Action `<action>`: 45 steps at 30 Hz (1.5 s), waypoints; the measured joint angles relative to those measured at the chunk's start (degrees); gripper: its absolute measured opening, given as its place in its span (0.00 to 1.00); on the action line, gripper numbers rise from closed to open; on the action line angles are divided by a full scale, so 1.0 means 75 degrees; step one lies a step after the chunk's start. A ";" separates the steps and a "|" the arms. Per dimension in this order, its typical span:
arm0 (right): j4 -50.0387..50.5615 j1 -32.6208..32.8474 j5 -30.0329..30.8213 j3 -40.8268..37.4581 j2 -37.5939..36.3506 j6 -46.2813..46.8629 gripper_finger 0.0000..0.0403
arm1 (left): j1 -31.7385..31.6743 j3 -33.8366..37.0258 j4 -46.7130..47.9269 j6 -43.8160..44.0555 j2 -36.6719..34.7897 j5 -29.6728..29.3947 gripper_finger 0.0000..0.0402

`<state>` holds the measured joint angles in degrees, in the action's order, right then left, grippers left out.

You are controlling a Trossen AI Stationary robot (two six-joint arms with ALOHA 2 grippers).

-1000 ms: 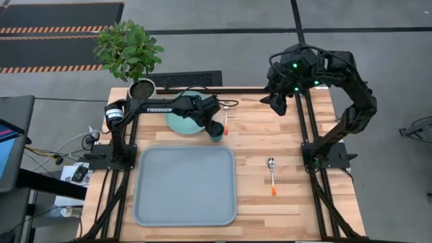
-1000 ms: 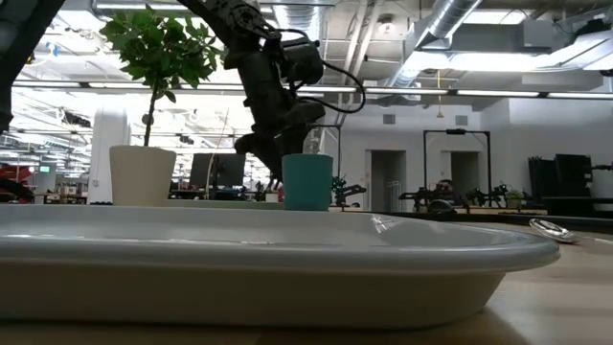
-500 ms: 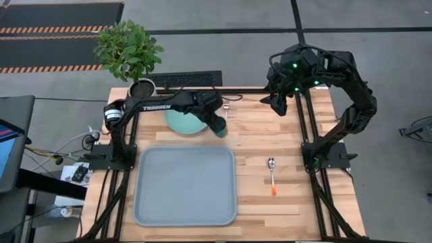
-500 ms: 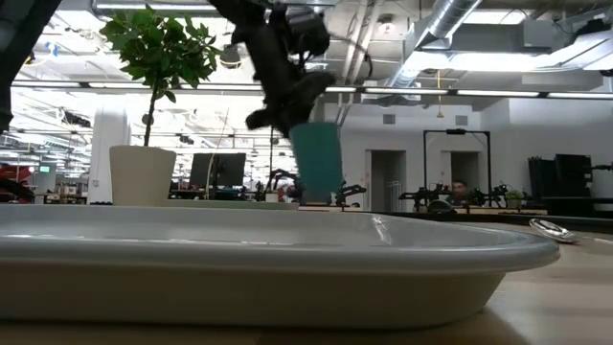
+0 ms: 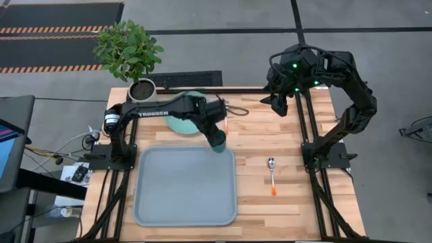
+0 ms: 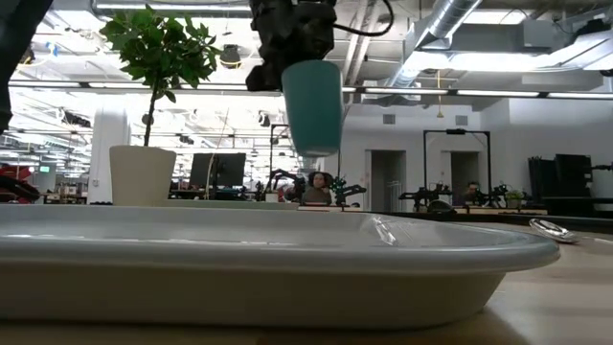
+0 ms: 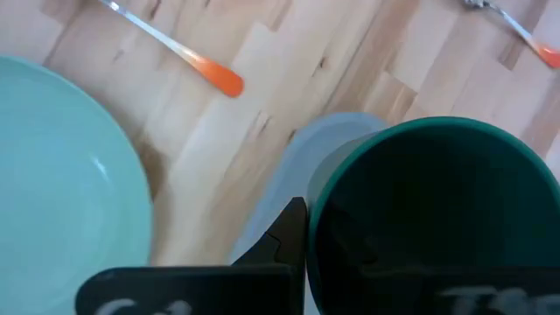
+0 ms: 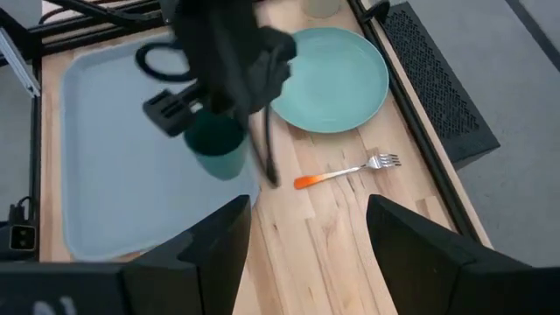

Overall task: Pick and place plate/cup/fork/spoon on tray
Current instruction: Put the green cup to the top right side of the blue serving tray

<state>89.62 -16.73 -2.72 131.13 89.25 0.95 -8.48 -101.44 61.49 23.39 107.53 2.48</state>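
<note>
My left gripper point(image 5: 213, 129) is shut on the dark teal cup point(image 5: 217, 140), which hangs in the air over the far right corner of the grey-blue tray point(image 5: 185, 185). In the low view the cup point(image 6: 313, 105) is well above the tray's rim point(image 6: 287, 244). The mint plate point(image 5: 177, 123) lies just beyond the tray, partly under the arm. The fork point(image 8: 346, 171) lies to the plate's right, the spoon point(image 5: 271, 174) to the tray's right. My right gripper point(image 8: 306, 254) waits open, high over the far right of the table. My left gripper holds the cup by its wall at the rim point(image 7: 317, 219), coming from above. One finger point(image 7: 282, 245) lies on the outside of the wall. The other seems to be inside the dark hollow. The cup hangs below the fingers, nearly upright, mouth up, clear of tray and table.
A potted plant in a white pot point(image 5: 142, 88) stands at the table's far left corner. Black frame rails point(image 5: 317, 135) run along both sides of the table. Bare wood lies between the tray and the spoon.
My left gripper has lifted the cup off the table beside the plate. It has carried the cup up and toward the table's near edge, to above the tray's far right corner. Plate, fork and spoon have stayed put.
</note>
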 joint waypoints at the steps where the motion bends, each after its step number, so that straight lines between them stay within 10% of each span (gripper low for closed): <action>1: -0.0001 0.0000 0.0000 -0.0078 -0.0003 -0.0011 0.63 | 0.0090 0.0084 -0.0168 0.0161 0.0002 -0.0097 0.00; 16: 0.0051 -0.0035 -0.0026 -0.0798 0.0015 -0.0566 0.63 | 0.1003 0.1580 -0.1560 0.1950 0.0051 -0.1079 0.00; 45: 0.0052 -0.0020 -0.0052 -0.0801 0.0003 -0.0591 0.63 | 0.1202 0.1677 -0.1435 0.2174 0.0574 -0.1614 0.00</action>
<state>90.00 -16.88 -3.11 125.12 89.27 -3.49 0.53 -88.86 50.73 39.69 111.84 -9.62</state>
